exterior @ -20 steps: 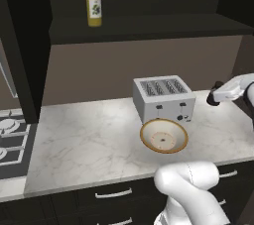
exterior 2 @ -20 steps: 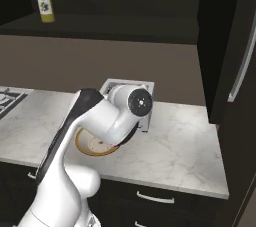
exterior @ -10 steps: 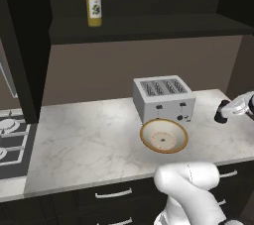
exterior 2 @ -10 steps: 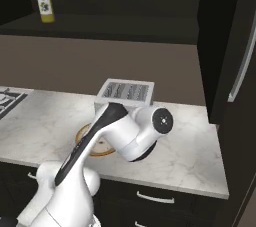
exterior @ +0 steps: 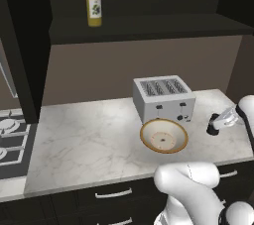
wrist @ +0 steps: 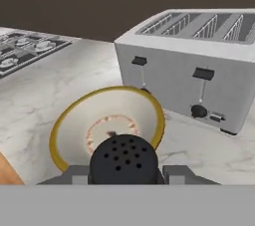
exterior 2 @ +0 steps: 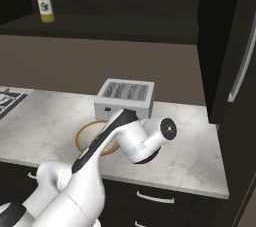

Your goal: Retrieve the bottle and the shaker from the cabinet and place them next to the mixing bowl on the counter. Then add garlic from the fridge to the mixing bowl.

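Note:
My gripper (exterior: 231, 117) is shut on the shaker (exterior: 220, 120), a black body with a black perforated cap. It hangs tilted just over the counter, right of the mixing bowl (exterior: 163, 136), cap pointing up. In the hand view the shaker's cap (wrist: 123, 161) sits between my fingertips (wrist: 74, 174), with the yellow-rimmed mixing bowl (wrist: 107, 123) right behind it. The yellow bottle (exterior: 94, 5) stands upright on the open cabinet shelf at the upper left, also seen as the bottle (exterior 2: 45, 3) from the right. The garlic is hidden.
A silver four-slot toaster (exterior: 162, 97) stands just behind the bowl on the marble counter (exterior: 89, 144). A stove (exterior: 10, 140) lies at the counter's left end. The dark fridge (exterior 2: 235, 71) rises at the right. My own arm (exterior 2: 135, 138) covers part of the bowl.
My hand with the shaker has swung down and rightward, from beside the toaster to low over the counter right of the bowl. Bottle, bowl and toaster have stayed put.

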